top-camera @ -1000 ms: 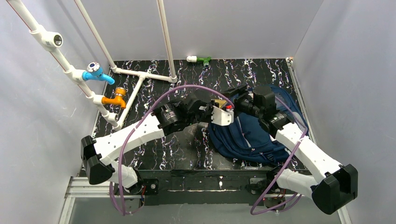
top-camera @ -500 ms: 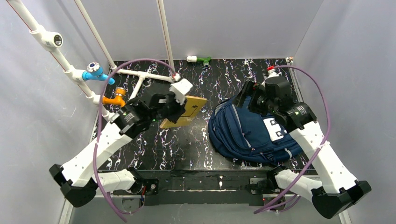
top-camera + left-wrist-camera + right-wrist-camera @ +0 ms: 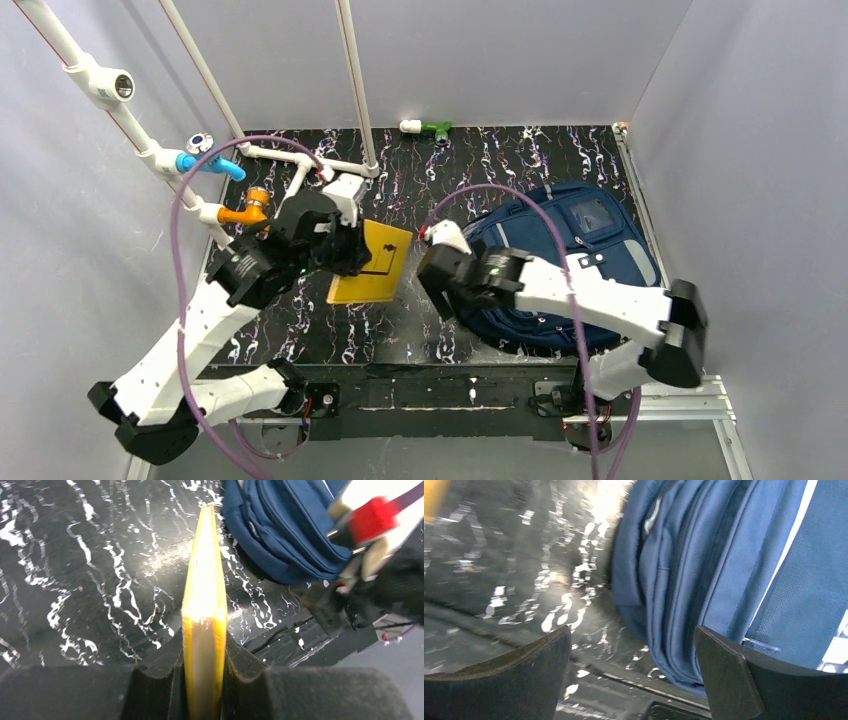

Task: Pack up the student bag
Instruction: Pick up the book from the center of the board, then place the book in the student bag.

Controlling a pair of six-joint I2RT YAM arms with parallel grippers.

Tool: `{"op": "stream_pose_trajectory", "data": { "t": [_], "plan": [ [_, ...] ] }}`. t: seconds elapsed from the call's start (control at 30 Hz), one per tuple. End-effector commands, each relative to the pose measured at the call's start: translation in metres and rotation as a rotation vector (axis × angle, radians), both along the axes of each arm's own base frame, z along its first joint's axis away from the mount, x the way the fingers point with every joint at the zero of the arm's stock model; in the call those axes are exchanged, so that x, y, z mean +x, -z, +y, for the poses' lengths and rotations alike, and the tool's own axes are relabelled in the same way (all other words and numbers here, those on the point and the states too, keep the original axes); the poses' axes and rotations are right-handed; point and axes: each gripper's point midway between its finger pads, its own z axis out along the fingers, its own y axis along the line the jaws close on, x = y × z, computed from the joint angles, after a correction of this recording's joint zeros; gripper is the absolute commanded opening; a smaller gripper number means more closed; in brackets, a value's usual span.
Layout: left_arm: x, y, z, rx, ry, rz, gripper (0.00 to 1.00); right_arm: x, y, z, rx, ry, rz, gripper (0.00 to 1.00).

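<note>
The navy blue student bag (image 3: 590, 225) lies flat at the right of the black marbled table; my right arm crosses over it. My left gripper (image 3: 345, 248) is shut on a thin yellow book (image 3: 372, 262) and holds it above the table, left of the bag. In the left wrist view the book (image 3: 204, 595) stands edge-on between the pads, with the bag (image 3: 285, 525) beyond. My right gripper (image 3: 440, 290) is open and empty, low at the bag's near-left edge. In the right wrist view the bag's zipped seams (image 3: 704, 565) fill the space between and right of the fingers (image 3: 724, 675).
A white PVC pipe frame (image 3: 300, 160) with a blue valve (image 3: 205, 155) and an orange valve (image 3: 250, 210) stands at the back left. A green and white fitting (image 3: 425, 127) lies at the back wall. White walls close in the table; its front edge (image 3: 440, 370) is near.
My right arm swung from the bag's far top down to its near-left edge, jaws open. My left gripper carried the yellow book a little nearer. The bag now lies flatter.
</note>
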Motion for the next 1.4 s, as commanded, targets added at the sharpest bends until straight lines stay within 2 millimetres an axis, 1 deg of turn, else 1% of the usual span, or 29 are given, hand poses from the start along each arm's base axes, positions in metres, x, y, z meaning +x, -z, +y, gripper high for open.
{"op": "stream_pose_trajectory", "data": {
  "t": [0.0, 0.03, 0.1, 0.17, 0.2, 0.3, 0.37, 0.43, 0.53, 0.63, 0.7, 0.77, 0.8, 0.83, 0.9, 0.93, 0.97, 1.0, 1.07, 1.1, 1.13, 1.2, 1.27, 1.3, 1.33, 1.37],
  "plan": [
    [-0.006, -0.039, 0.035, -0.089, -0.162, -0.123, 0.00, 0.016, 0.003, -0.031, -0.323, 0.105, -0.225, 0.98],
    [-0.008, -0.040, 0.039, -0.096, -0.174, -0.129, 0.00, 0.014, 0.007, -0.031, -0.371, 0.088, -0.238, 0.97],
    [-0.012, -0.041, 0.044, -0.108, -0.186, -0.135, 0.00, 0.010, 0.018, -0.032, -0.450, 0.056, -0.247, 0.91],
    [-0.014, -0.038, 0.045, -0.111, -0.192, -0.127, 0.00, 0.008, 0.033, -0.040, -0.530, 0.043, -0.237, 0.85],
    [-0.015, -0.037, 0.046, -0.113, -0.193, -0.124, 0.00, 0.007, 0.040, -0.044, -0.565, 0.037, -0.229, 0.84],
    [-0.016, -0.034, 0.044, -0.121, -0.192, -0.108, 0.00, 0.007, 0.050, -0.056, -0.647, 0.042, -0.241, 0.82],
    [-0.017, -0.032, 0.041, -0.125, -0.184, -0.097, 0.00, 0.007, 0.055, -0.062, -0.675, 0.041, -0.247, 0.82],
    [-0.017, -0.030, 0.038, -0.127, -0.178, -0.086, 0.00, 0.005, 0.067, -0.066, -0.688, 0.031, -0.241, 0.81],
    [-0.018, -0.030, 0.036, -0.133, -0.172, -0.079, 0.00, 0.003, 0.083, -0.065, -0.682, 0.016, -0.219, 0.76],
    [-0.019, -0.031, 0.036, -0.139, -0.169, -0.082, 0.00, 0.004, 0.089, -0.061, -0.677, 0.019, -0.224, 0.70],
    [-0.019, -0.031, 0.037, -0.140, -0.170, -0.081, 0.00, 0.009, 0.089, -0.065, -0.706, 0.032, -0.259, 0.68],
    [-0.020, -0.030, 0.037, -0.144, -0.173, -0.076, 0.00, 0.016, 0.082, -0.075, -0.776, 0.070, -0.333, 0.64],
    [-0.021, -0.030, 0.036, -0.150, -0.175, -0.072, 0.00, 0.021, 0.075, -0.079, -0.811, 0.096, -0.380, 0.58],
    [-0.021, -0.029, 0.036, -0.157, -0.178, -0.065, 0.00, 0.024, 0.068, -0.083, -0.833, 0.129, -0.426, 0.51],
    [-0.022, -0.028, 0.034, -0.172, -0.186, -0.048, 0.00, 0.030, 0.050, -0.084, -0.863, 0.163, -0.504, 0.38],
    [-0.022, -0.027, 0.032, -0.188, -0.195, -0.037, 0.00, 0.033, 0.042, -0.081, -0.849, 0.179, -0.537, 0.24],
    [-0.023, -0.027, 0.029, -0.206, -0.196, -0.024, 0.00, 0.035, 0.034, -0.078, -0.825, 0.184, -0.550, 0.18],
    [-0.024, -0.027, 0.026, -0.225, -0.197, -0.013, 0.00, 0.037, 0.025, -0.075, -0.788, 0.196, -0.561, 0.15],
    [-0.024, -0.027, 0.017, -0.270, -0.193, 0.015, 0.00, 0.038, 0.000, -0.072, -0.641, 0.255, -0.582, 0.09],
    [-0.024, -0.028, 0.012, -0.289, -0.192, 0.028, 0.00, 0.038, -0.012, -0.070, -0.566, 0.269, -0.581, 0.03],
    [-0.023, -0.028, 0.009, -0.307, -0.193, 0.041, 0.00, 0.038, -0.022, -0.068, -0.501, 0.264, -0.570, 0.01],
    [-0.022, -0.030, 0.000, -0.345, -0.197, 0.065, 0.00, 0.036, -0.035, -0.053, -0.331, 0.206, -0.515, 0.01],
    [-0.019, -0.033, -0.008, -0.389, -0.199, 0.086, 0.00, 0.034, -0.047, -0.036, -0.100, 0.163, -0.443, 0.01],
    [-0.017, -0.036, -0.012, -0.412, -0.204, 0.091, 0.00, 0.037, -0.055, -0.037, 0.008, 0.178, -0.412, 0.01],
    [-0.018, -0.039, -0.019, -0.443, -0.189, 0.103, 0.00, 0.039, -0.063, -0.033, 0.122, 0.171, -0.386, 0.01],
    [-0.017, -0.043, -0.025, -0.472, -0.173, 0.107, 0.00, 0.041, -0.067, -0.033, 0.205, 0.168, -0.364, 0.01]
  ]
}}
